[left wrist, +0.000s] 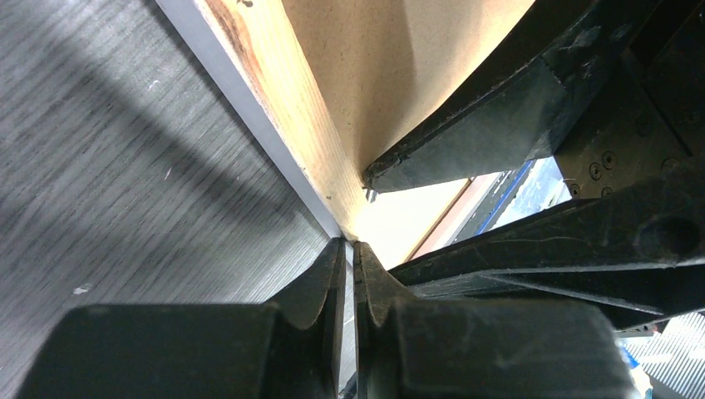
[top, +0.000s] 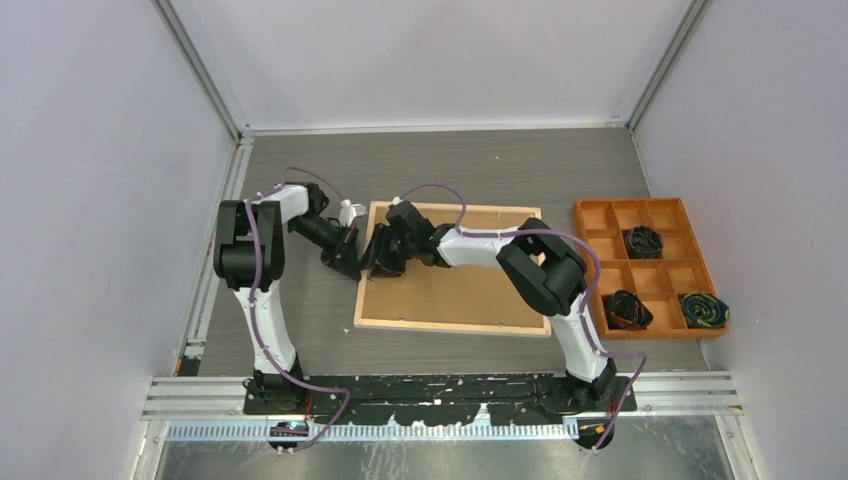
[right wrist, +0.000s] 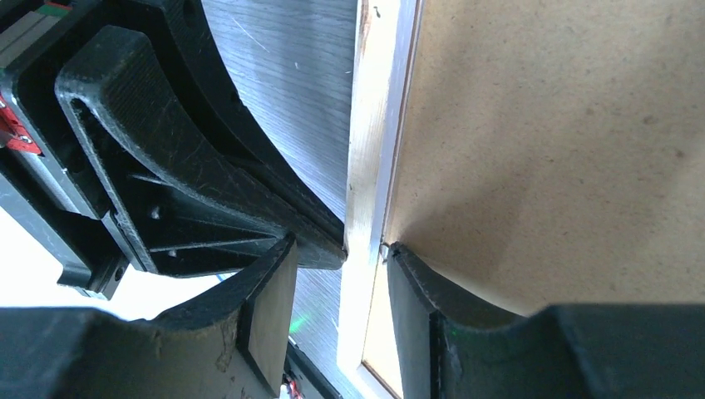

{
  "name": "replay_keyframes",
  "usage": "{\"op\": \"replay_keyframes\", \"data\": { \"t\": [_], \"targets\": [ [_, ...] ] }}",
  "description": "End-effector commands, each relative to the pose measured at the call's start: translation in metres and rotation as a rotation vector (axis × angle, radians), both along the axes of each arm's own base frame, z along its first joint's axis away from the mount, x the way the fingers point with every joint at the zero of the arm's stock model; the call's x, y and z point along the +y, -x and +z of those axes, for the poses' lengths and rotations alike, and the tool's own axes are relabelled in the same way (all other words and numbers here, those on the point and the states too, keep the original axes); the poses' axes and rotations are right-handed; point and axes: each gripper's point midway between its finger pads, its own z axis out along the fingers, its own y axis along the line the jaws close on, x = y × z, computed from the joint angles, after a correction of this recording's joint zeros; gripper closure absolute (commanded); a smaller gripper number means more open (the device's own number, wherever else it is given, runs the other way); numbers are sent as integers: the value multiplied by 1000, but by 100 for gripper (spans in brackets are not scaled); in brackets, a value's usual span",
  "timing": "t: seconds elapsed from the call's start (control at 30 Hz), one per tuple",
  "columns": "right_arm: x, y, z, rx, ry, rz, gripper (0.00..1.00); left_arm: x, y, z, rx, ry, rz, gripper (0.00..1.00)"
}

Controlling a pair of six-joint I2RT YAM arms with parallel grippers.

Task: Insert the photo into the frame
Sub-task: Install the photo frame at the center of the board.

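The frame lies back up on the grey table, its light wood rail around a brown backing board. The photo is hidden. My left gripper is shut, its tips against the outer side of the frame's left rail, nothing between them. My right gripper is open and straddles that same rail. One of its fingertips rests on the backing board beside a small metal tab; the other hangs over the table outside the rail. The two grippers almost touch.
An orange compartment tray stands at the right with three dark bundles in it. White walls close in the table on the left, back and right. A metal rail carries the arm bases at the near edge.
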Motion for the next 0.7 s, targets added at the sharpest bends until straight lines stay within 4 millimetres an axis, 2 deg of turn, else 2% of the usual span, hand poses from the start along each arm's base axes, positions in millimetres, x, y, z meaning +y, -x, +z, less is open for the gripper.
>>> {"op": "replay_keyframes", "data": {
  "t": [0.0,0.17,0.3,0.67],
  "targets": [
    [10,0,16,-20,-46,52,51,9,-15,-14,-84,-56,-33,92],
    [-3,-13,19,-36,-36,48,51,10,-15,-13,-88,-56,-35,92],
    [-15,-14,9,-21,1,44,51,9,-15,-13,-87,-55,-35,92],
    [-1,-2,-3,22,-36,76,51,10,-15,-13,-89,-62,-38,92]
  ]
}}
